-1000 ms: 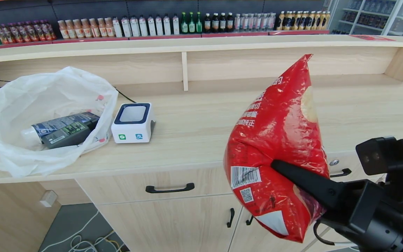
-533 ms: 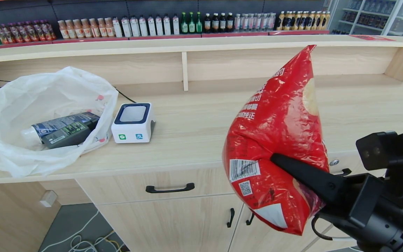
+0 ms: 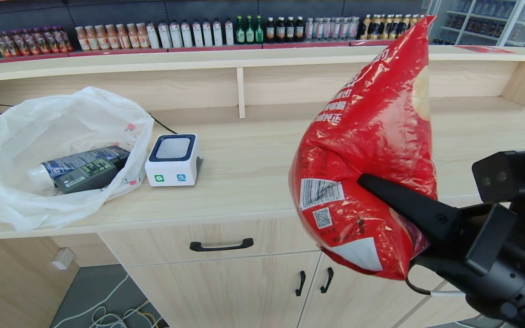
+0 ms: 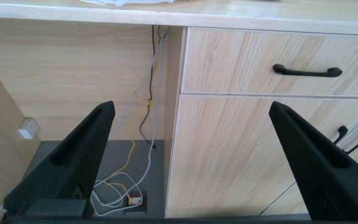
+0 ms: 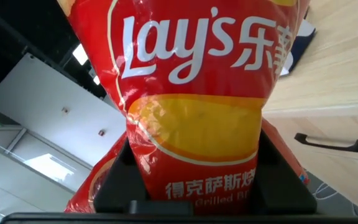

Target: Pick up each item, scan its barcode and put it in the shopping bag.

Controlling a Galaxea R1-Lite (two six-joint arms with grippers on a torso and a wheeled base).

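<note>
Right gripper [image 3: 373, 187] clamped on the lower part of a red foil crisp bag [image 3: 372, 132], held upright over the front edge of the pale wooden table [image 3: 253, 177]. Left gripper [image 4: 191, 149], jaws apart, low before the drawers. White plastic shopping bag [image 3: 39, 118] lies just beside the white cube scanner [image 3: 173, 159].

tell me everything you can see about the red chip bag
The red chip bag is glossy, crinkled plastic film, puffed with air. It hangs in the air, tilted, a top corner uppermost, clear of the counter. The right gripper pinches its lower half, one finger on each face. A barcode, a square code below it and a white patch face the head camera.
</note>
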